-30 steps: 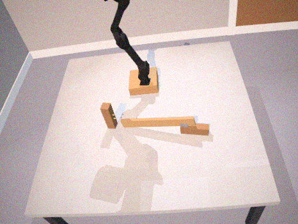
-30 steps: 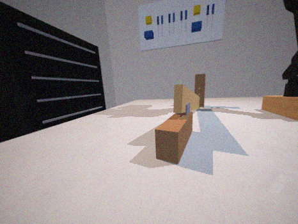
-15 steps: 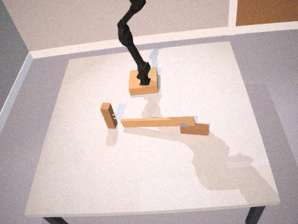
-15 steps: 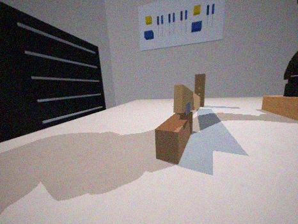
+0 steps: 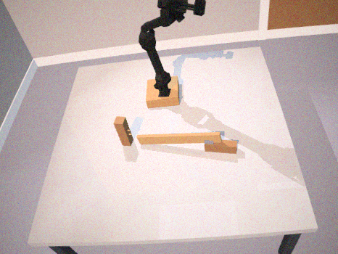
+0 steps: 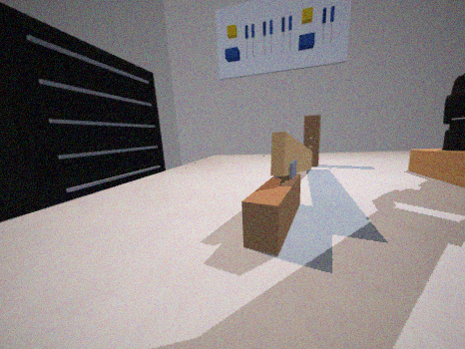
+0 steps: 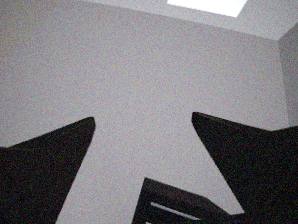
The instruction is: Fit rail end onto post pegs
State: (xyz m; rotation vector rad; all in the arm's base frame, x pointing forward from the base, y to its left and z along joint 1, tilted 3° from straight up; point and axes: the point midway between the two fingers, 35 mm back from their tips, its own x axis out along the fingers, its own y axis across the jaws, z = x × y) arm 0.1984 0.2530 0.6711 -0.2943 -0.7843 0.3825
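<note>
The long wooden rail (image 5: 178,138) (image 6: 280,155) slopes, its far end in the grey bracket (image 5: 209,141) (image 6: 292,170) on the low footboard block (image 5: 226,147) (image 6: 259,224). Its near end is down on the table, a small gap short of the short upright post (image 5: 122,131) (image 6: 311,130). The pegs (image 5: 129,132) stick out of the post toward the rail, above its near end. The holes in the rail's end are not visible. My gripper (image 7: 144,119) is open and empty, with its fingers wide apart in the wrist view, high above the table and away from the rail.
The arm's wooden base block (image 5: 162,103) (image 6: 434,165) stands on the table (image 5: 163,189) (image 6: 125,259), behind the rail in the top view. A black drawer cabinet (image 6: 100,115) (image 7: 170,200) stands beyond the table. The wrist view otherwise shows wall and ceiling.
</note>
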